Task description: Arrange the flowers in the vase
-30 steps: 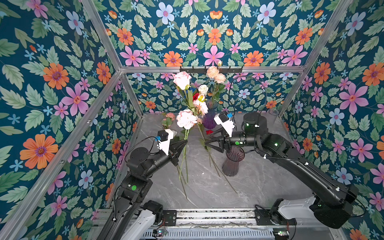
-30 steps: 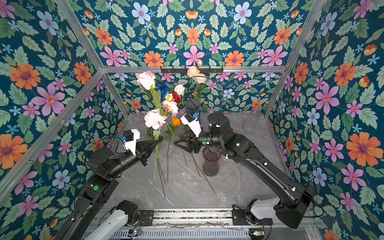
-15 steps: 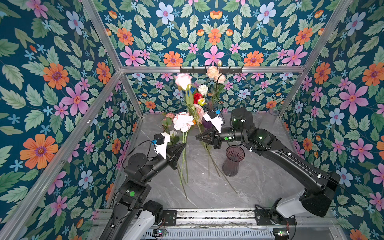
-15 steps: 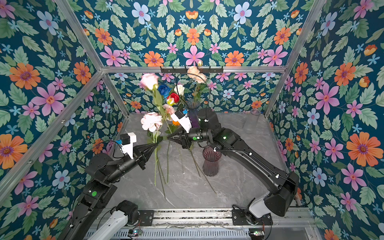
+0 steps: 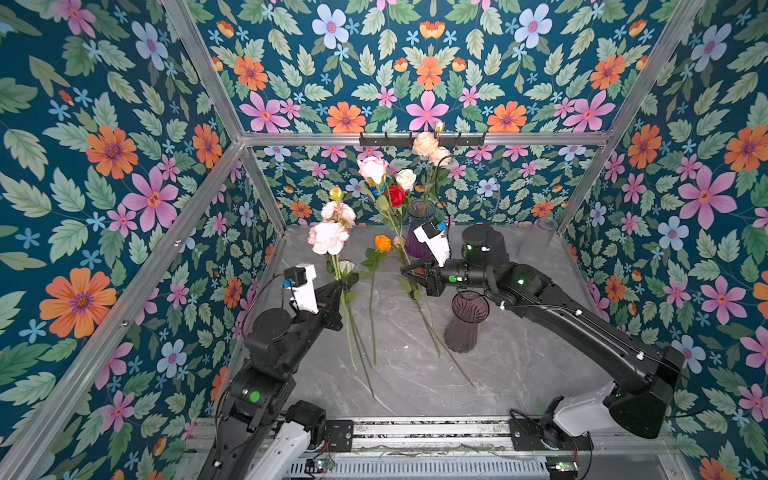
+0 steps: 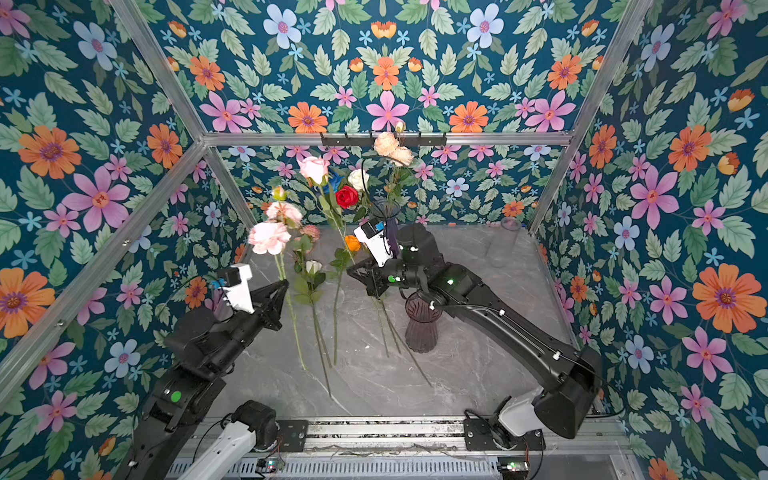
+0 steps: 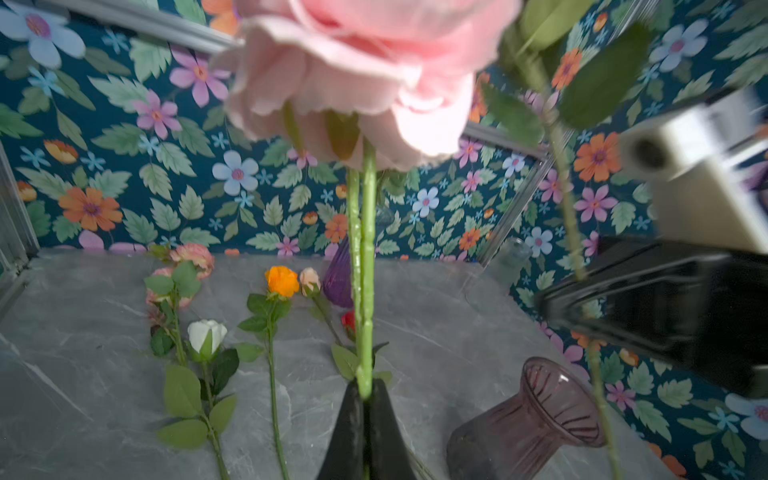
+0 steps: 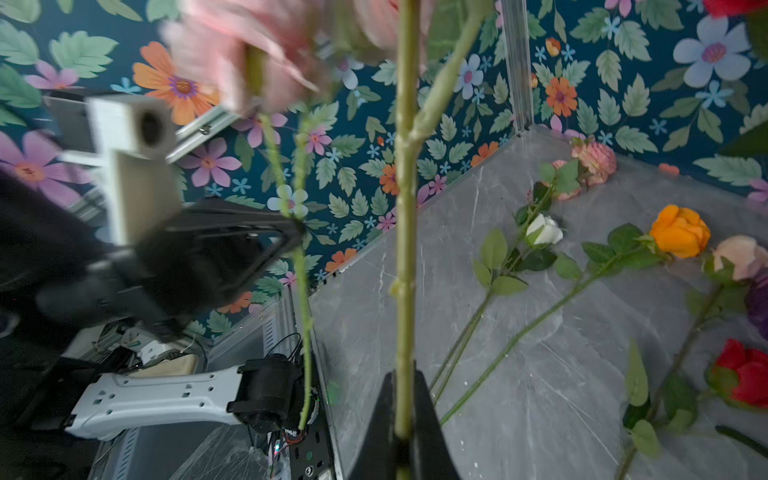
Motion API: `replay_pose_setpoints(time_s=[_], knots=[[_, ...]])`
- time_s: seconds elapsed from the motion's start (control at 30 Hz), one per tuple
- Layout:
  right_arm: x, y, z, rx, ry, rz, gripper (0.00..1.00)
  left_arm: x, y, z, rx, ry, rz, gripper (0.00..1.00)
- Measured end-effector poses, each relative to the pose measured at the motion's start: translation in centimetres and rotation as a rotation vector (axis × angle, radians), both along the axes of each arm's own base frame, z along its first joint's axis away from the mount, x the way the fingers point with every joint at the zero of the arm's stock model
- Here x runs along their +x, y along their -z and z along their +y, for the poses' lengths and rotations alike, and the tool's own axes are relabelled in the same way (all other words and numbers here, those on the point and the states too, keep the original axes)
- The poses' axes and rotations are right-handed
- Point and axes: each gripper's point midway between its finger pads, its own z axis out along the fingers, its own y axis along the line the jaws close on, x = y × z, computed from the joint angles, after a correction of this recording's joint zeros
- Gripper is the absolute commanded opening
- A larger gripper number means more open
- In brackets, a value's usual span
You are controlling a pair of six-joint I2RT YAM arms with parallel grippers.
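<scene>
Standing on the grey table (image 5: 519, 374), the smoky ribbed vase (image 5: 465, 324) is seen upright and empty, so nothing has yet been placed in it. A purple vase (image 5: 417, 235) by the back wall appears to hold the peach blooms (image 5: 428, 147).

What was one close cluster a second ago has been parted into two bunches. The taller bunch (image 5: 395, 195), with a pink rose at its top, is now carried by the right gripper (image 5: 405, 272). Its jaws, spread wide beside the stems a second ago, are now closed tight on them. The stem ends hang low just beside the smoky vase; whether the table is touched cannot be told.

The shorter bunch of pale pink peonies (image 5: 328, 237) has been drawn away to the left. It is kept pinched in the left gripper (image 5: 338, 286), whose jaws have stayed closed on two green stems.

An orange rose (image 5: 382, 242) and a white rose (image 5: 346, 266), among others, are left lying flat on the table between the arms.

With the bunches separated, the taller one is judged ready to be raised until its ends clear the rim, then lowered into the vase. Leaves snagged between neighbouring stems are the likely hazard.
</scene>
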Motion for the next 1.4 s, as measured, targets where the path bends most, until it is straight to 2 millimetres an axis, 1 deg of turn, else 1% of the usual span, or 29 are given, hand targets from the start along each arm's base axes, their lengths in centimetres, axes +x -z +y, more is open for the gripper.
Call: replay_pose_setpoints(time_s=[0.03, 0.07, 0.1, 0.13, 0.17, 0.2, 0.27, 0.33, 0.4, 0.47, 0.5, 0.53, 0.57, 0.6, 0.7, 0.73, 0.8, 0.83, 0.87, 0.93, 0.97, 1.0, 1.07, 1.13, 1.2, 1.27, 1.4], knots=[[0.5, 0.9, 0.4, -0.020, 0.008, 0.024, 0.00, -0.6, -0.8, 0.5, -0.014, -0.010, -0.033, 0.00], [1.2, 2.0, 0.8, -0.045, 0.022, 0.052, 0.03, -1.5, -1.9, 1.0, -0.032, -0.015, -0.080, 0.00], [1.8, 2.8, 1.3, -0.065, 0.029, 0.081, 0.20, -2.2, -2.7, 1.3, -0.048, -0.015, -0.124, 0.00], [2.3, 3.5, 1.6, -0.086, 0.039, 0.095, 0.41, -2.7, -3.3, 1.5, -0.056, -0.014, -0.157, 0.00], [3.0, 4.1, 2.0, -0.105, 0.051, 0.111, 0.56, -3.2, -3.8, 1.3, -0.069, 0.005, -0.190, 0.00], [3.4, 4.5, 2.3, -0.122, 0.052, 0.122, 0.68, -3.5, -4.2, 0.9, -0.076, 0.037, -0.214, 0.00], [3.7, 4.9, 2.0, -0.159, 0.075, 0.127, 0.79, -3.5, -4.3, -0.6, -0.078, 0.118, -0.222, 0.00], [3.2, 3.5, 0.7, -0.171, 0.097, 0.093, 0.86, -3.3, -4.2, -2.6, -0.081, 0.220, -0.211, 0.00], [1.9, 0.2, -2.0, -0.142, 0.127, 0.013, 0.86, -2.9, -3.9, -4.5, -0.104, 0.321, -0.197, 0.00], [0.5, -3.0, -4.9, -0.089, 0.158, -0.053, 0.86, -2.6, -3.6, -6.0, -0.137, 0.403, -0.195, 0.00], [-0.1, -4.2, -6.7, -0.065, 0.187, -0.092, 0.87, -2.3, -3.7, -6.7, -0.160, 0.440, -0.204, 0.00], [-0.6, -4.7, -8.3, -0.049, 0.212, -0.111, 0.87, -2.0, -3.8, -7.2, -0.180, 0.469, -0.216, 0.00], [-1.2, -4.5, -10.3, -0.047, 0.250, -0.118, 0.87, -1.7, -4.1, -7.7, -0.202, 0.494, -0.233, 0.00], [-1.7, -3.9, -12.3, -0.053, 0.287, -0.117, 0.87, -1.4, -4.3, -8.3, -0.225, 0.519, -0.253, 0.00], [-3.3, -1.7, -17.1, -0.051, 0.392, -0.098, 0.87, -0.4, -5.2, -10.1, -0.289, 0.588, -0.324, 0.00], [-3.6, -0.9, -18.3, -0.051, 0.422, -0.090, 0.87, -0.3, -5.4, -11.0, -0.301, 0.619, -0.341, 0.00], [-4.3, 1.0, -20.4, -0.049, 0.486, -0.058, 0.87, -0.7, -5.6, -13.7, -0.300, 0.696, -0.382, 0.00], [-4.5, 2.0, -21.3, -0.051, 0.522, -0.039, 0.87, -1.3, -5.9, -15.2, -0.287, 0.738, -0.414, 0.00], [-4.6, 3.2, -22.2, -0.059, 0.554, -0.017, 0.87, -2.3, -6.3, -17.0, -0.267, 0.786, -0.460, 0.00], [-4.9, 5.6, -23.2, -0.073, 0.599, 0.047, 0.87, -3.3, -6.9, -19.6, -0.236, 0.832, -0.539, 0.00], [-5.0, 6.7, -23.8, -0.079, 0.627, 0.074, 0.87, -3.3, -7.1, -20.8, -0.217, 0.843, -0.581, 0.00], [-5.1, 7.5, -24.2, -0.080, 0.645, 0.093, 0.87, -3.0, -7.1, -21.6, -0.210, 0.842, -0.601, 0.00], [-5.8, 8.7, -24.6, -0.074, 0.657, 0.123, 0.87, -2.0, -6.3, -23.2, -0.195, 0.839, -0.618, 0.00], [-6.4, 9.1, -24.9, -0.055, 0.669, 0.136, 0.87, -1.1, -5.5, -24.5, -0.183, 0.832, -0.631, 0.00], [-6.8, 9.0, -25.3, -0.036, 0.686, 0.138, 0.87, -0.4, -5.3, -25.3, -0.180, 0.827, -0.654, 0.00], [-7.2, 8.8, -25.8, -0.018, 0.702, 0.122, 0.87, 0.1, -5.4, -26.1, -0.191, 0.824, -0.678, 0.00], [-8.0, 8.9, -26.4, -0.004, 0.723, 0.122, 0.87, 0.4, -6.4, -26.9, -0.228, 0.835, -0.711, 0.00]])
